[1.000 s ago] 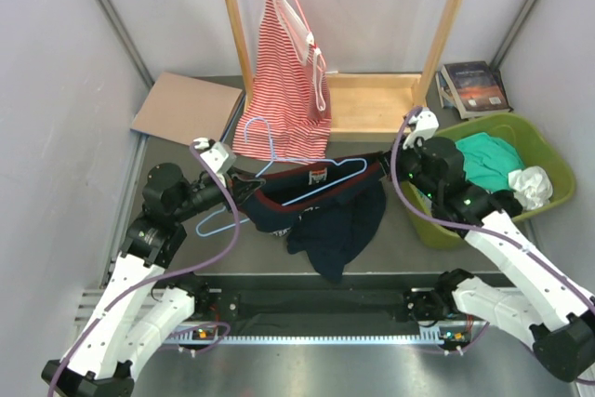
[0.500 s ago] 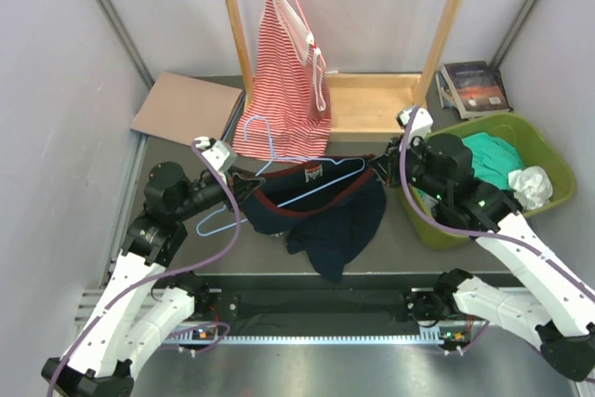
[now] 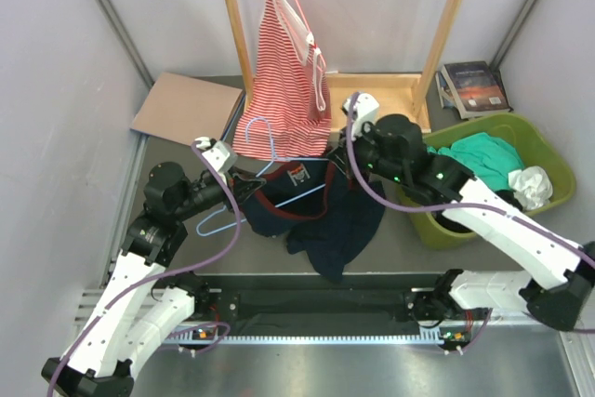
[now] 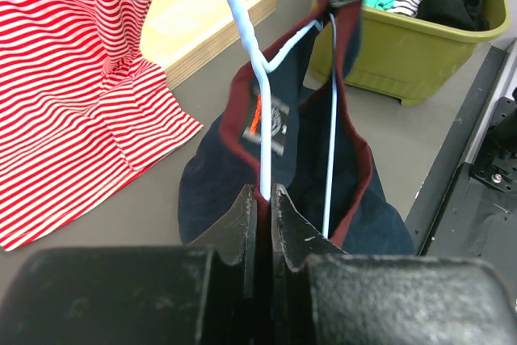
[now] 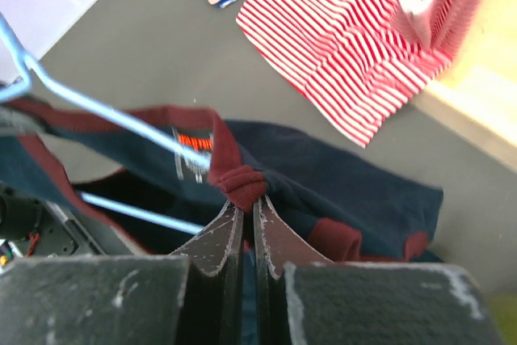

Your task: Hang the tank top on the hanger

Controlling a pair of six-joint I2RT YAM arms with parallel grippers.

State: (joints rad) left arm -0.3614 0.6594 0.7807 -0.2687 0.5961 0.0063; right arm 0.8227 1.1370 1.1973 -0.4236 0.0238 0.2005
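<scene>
Dark grey tabletop (image 3: pixel 404 250) carries a flat cardboard sheet (image 3: pixel 186 107) at upper left, a wooden rack base (image 3: pixel 395 104) at upper centre, stacked books (image 3: pixel 474 86) at upper right and a green bin (image 3: pixel 544 144) at right. The lower folds of the navy tank top (image 3: pixel 339 234) rest on it at centre. The hem of a red-and-white striped top (image 3: pixel 284 137) lies just above.

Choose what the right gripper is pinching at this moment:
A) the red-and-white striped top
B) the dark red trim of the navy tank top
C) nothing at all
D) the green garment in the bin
B: in the right wrist view, the right gripper is shut on a bunched piece of the dark red trim of the tank top.
</scene>
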